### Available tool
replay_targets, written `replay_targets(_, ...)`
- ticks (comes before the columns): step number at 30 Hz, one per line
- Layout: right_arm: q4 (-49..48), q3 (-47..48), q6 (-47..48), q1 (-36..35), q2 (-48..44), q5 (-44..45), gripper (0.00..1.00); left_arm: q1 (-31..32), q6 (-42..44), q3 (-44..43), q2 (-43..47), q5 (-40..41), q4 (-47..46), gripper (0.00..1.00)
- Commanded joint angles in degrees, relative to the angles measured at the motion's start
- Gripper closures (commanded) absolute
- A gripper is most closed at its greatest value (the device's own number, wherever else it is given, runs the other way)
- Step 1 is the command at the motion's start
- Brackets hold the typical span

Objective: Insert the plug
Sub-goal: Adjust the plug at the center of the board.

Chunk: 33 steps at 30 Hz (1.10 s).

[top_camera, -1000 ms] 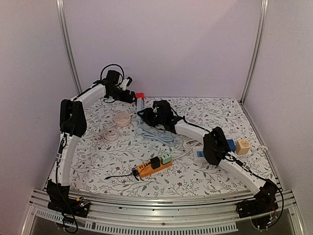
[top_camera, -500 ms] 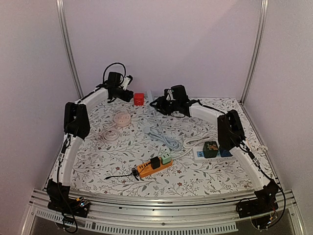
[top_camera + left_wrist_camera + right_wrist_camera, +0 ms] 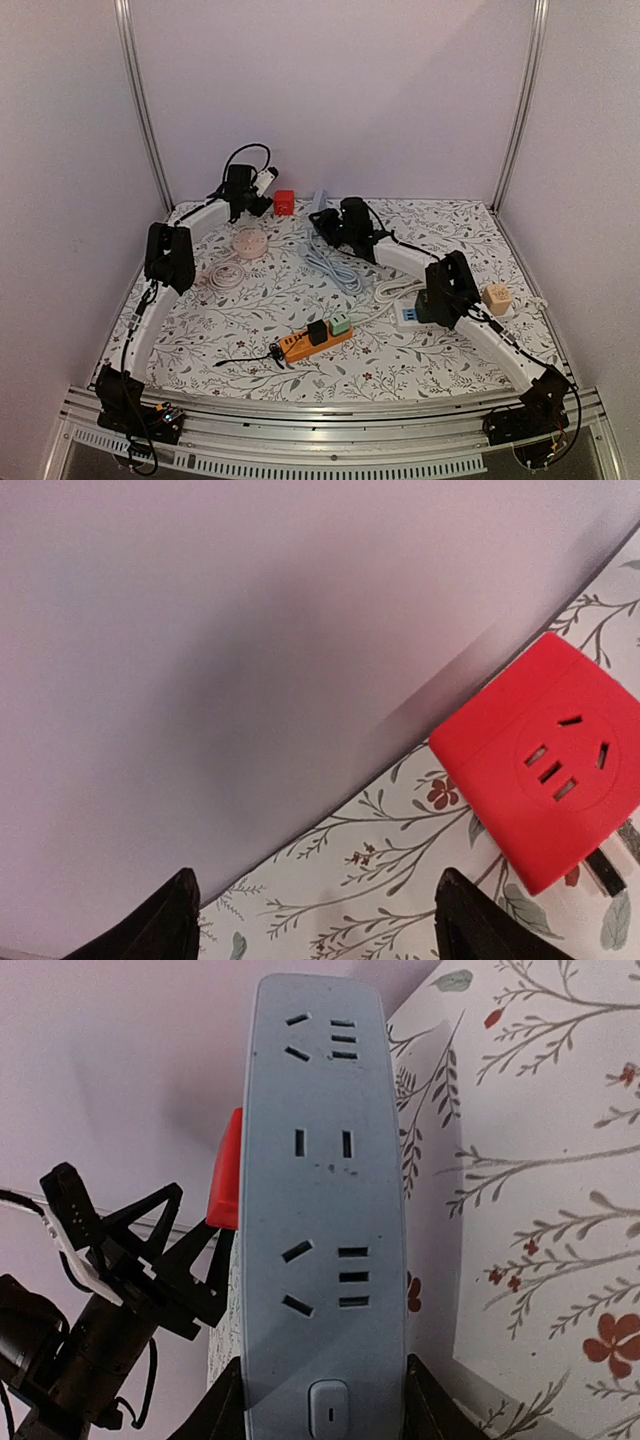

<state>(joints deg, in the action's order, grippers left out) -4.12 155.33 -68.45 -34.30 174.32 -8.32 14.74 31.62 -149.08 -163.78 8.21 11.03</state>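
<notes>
Biggest worry is the back wall (image 3: 330, 100). The red plug cube (image 3: 540, 770) sits on the table (image 3: 230, 320) hard up against it, so the left gripper (image 3: 315, 910) gets little room behind. A finger could clip the wall or shove the cube askew. The left jaws are apart and empty, with the cube off to one side and not framed between them.

Both arms crowd the same back corner, so a knock between them looks possible.

The right gripper (image 3: 325, 1400) is clamped on the grey power strip (image 3: 322, 1180) at its switch end only. That's a long lever, and I'd guess push-in force could swing it or make it slip.

The strip's grey cable (image 3: 335, 268) trails across the table and could drag.

The cube's prongs barely show. I can't tell how they line up with the slots, and a wrong rotation would jam.

Around:
- Orange strip (image 3: 315, 342), carrying black and green plugs.
- White strip (image 3: 408, 315) by the right forearm.
- Pink round socket (image 3: 248, 243).
- White coil (image 3: 222, 275).
- Tan cube (image 3: 496, 297).

None of these block the approach, only the wall and the cable do.
</notes>
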Motion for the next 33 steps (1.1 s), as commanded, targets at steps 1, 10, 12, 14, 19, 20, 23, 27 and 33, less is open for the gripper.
replay_targets(1, -4.4, 1.7, -1.5, -3.9, 0.5, 6.7, 1.00, 0.5, 9.5, -2.1, -3.4, -1.7, -4.6, 0.19)
replay_targets(10, -3.9, 3.0, -4.9, -4.0, 3.4, 7.2, 1.00, 1.5, 9.3, -2.3, -3.2, -14.7, -7.7, 0.16)
replay_targets(12, -3.2, 3.9, -6.3, -3.3, 4.2, 5.8, 1.00, 1.8, 9.4, -2.2, -3.1, -16.5, -8.2, 0.16)
replay_targets(14, -2.3, 4.4, -6.9, -2.8, 4.7, 4.0, 1.00, 2.3, 9.9, -1.4, -2.7, -17.8, -8.2, 0.17)
replay_targets(19, -0.6, 4.6, -5.2, -2.5, 4.4, -0.8, 1.00, 3.6, 9.9, 4.7, 1.3, -19.8, -7.1, 0.18)
replay_targets(20, -0.3, 4.5, -5.3, -2.5, 4.4, -1.9, 1.00, 3.8, 9.5, 5.2, 2.1, -20.9, -5.8, 0.18)
replay_targets(23, -0.2, 4.7, -6.2, -2.6, 4.8, -3.8, 1.00, 4.2, 6.7, 5.2, 4.2, -22.9, -1.4, 0.18)
replay_targets(27, -0.1, 4.9, -6.1, -3.0, 4.8, -6.6, 1.00, 3.5, 1.9, 6.2, 6.9, -23.2, 2.9, 0.18)
replay_targets(33, -0.9, 5.0, -6.1, -5.3, 5.1, -7.1, 1.00, 1.6, -3.9, 5.9, 8.7, -22.4, 8.1, 0.11)
